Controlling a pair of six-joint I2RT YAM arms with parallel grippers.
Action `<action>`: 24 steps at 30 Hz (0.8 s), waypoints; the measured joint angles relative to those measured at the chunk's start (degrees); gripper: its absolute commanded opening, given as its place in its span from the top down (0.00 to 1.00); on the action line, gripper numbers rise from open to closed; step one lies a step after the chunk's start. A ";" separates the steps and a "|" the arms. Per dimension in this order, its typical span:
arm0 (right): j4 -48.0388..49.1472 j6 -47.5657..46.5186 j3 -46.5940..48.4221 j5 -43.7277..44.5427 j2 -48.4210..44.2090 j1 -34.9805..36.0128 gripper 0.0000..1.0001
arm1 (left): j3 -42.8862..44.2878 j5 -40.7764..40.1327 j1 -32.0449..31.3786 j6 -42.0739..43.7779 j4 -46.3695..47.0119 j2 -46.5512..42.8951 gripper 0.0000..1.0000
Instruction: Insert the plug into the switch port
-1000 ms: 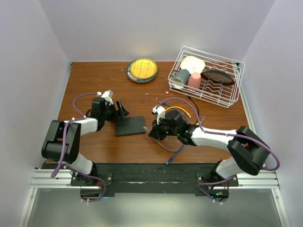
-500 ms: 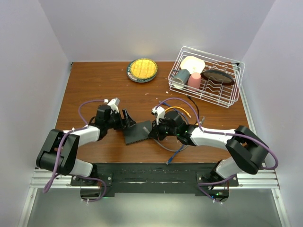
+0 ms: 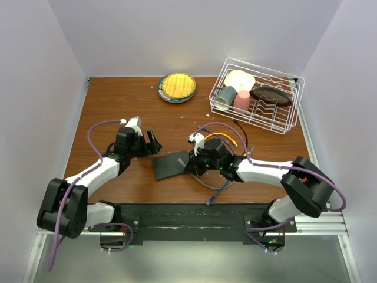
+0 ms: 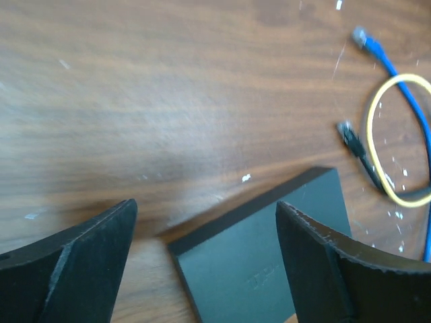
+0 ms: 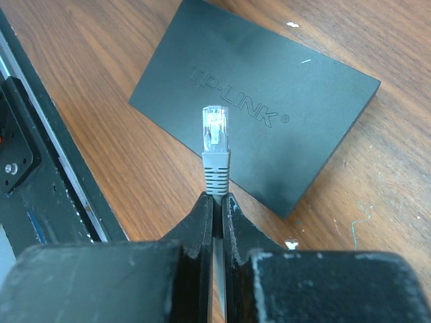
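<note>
The black TP-LINK switch lies flat on the wooden table between my two grippers. In the right wrist view the switch shows its labelled top; its ports are not visible there. My right gripper is shut on a grey cable just behind its clear-tipped plug, which points at the switch's top from just above it. The right gripper's jaws are pressed together on the cable. My left gripper is open and empty, just beyond the switch's far left corner. The left gripper's fingers stand wide apart.
A round yellow-centred plate sits at the back. A white wire rack with cups and dishes stands at the back right. Loose blue and yellow cables lie right of the switch. The black front rail is close.
The left gripper pushed the switch right and turned it toward the right gripper, then drew back left and away from it. The right gripper with the plug has barely moved.
</note>
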 measured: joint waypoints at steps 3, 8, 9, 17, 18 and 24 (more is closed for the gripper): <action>0.00 -0.02 0.00 0.02 0.00 0.00 1.00 | 0.11 -2.62 0.00 1.20 -0.68 -2.82 0.00; 0.00 -0.04 0.00 -0.02 0.00 0.00 1.00 | 0.13 -5.46 0.00 2.64 -1.27 -5.29 0.00; 0.00 -0.04 0.00 0.00 0.00 0.00 1.00 | 0.13 -5.84 0.00 2.78 -1.29 -5.44 0.00; 0.00 -0.04 0.00 -0.02 0.00 0.04 1.00 | 0.13 -6.95 0.00 3.76 -1.14 -5.11 0.00; 0.00 -0.04 0.00 -0.02 0.00 0.04 1.00 | 0.13 -6.99 0.00 3.85 -1.14 -4.87 0.00; 0.02 -0.04 -0.02 -0.02 0.00 0.04 1.00 | 0.13 -7.21 0.00 4.52 -1.11 -2.12 0.00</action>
